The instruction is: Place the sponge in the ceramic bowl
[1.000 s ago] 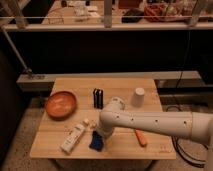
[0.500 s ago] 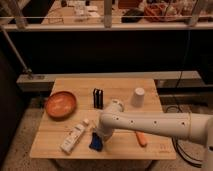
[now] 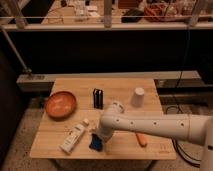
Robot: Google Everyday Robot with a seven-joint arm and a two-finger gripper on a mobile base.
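Observation:
The dark-blue sponge (image 3: 95, 144) lies near the front edge of the wooden table (image 3: 150, 90), left of centre. My gripper (image 3: 98, 136) is down right on top of it, at the end of the white arm (image 3: 150, 127) that reaches in from the right. The arm's end covers part of the sponge. The orange-brown ceramic bowl (image 3: 60, 104) sits empty at the table's left side, well apart from the gripper.
An upright black object with pale stripes stands mid-table. Behind the arm on the right is a white cup (image 3: 138, 97). A white bottle (image 3: 74, 138) lies left of the sponge and an orange stick (image 3: 141, 139) to its right. Pale railing behind.
The arm has shifted very slightly left and settled over the sponge. The sponge and the other items have not moved.

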